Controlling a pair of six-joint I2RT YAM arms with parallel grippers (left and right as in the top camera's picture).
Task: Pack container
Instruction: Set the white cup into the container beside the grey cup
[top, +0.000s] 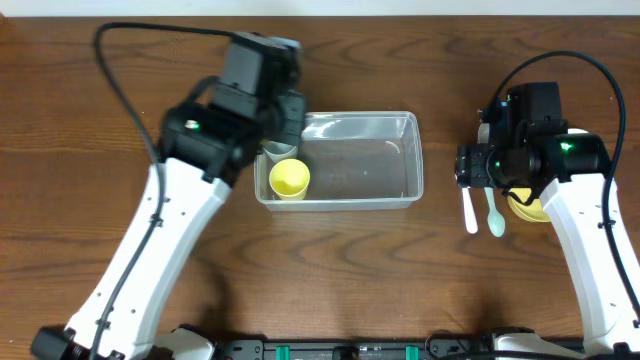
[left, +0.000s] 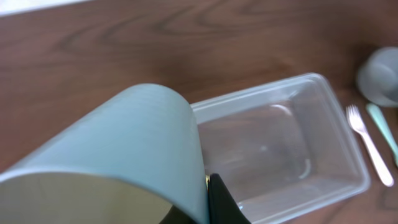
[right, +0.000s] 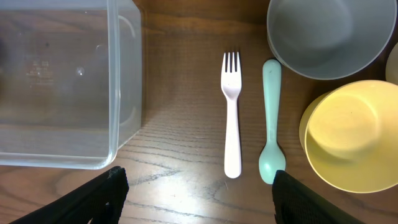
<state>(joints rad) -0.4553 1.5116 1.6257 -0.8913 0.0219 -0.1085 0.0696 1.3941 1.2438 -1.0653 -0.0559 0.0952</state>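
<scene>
The container (top: 345, 203) is a clear tub at the table's middle. A yellow cup (top: 289, 179) stands in its left end. My left gripper (top: 284, 135) hovers over that left end, shut on a light blue cup (left: 124, 155) that fills the left wrist view; one black finger (left: 217, 200) presses its wall. The container also shows in the left wrist view (left: 348, 134). My right gripper (right: 199, 199) is open and empty, above the table to the right of the container (right: 124, 81), over the lower ends of a white fork (right: 231, 112) and a teal spoon (right: 271, 118).
A grey bowl (right: 329, 31) and a yellow bowl (right: 351, 137) sit right of the spoon. In the overhead view the fork (top: 469, 210) and spoon (top: 495, 215) lie below my right gripper (top: 470, 165), and the yellow bowl (top: 528, 208) is mostly hidden under the arm.
</scene>
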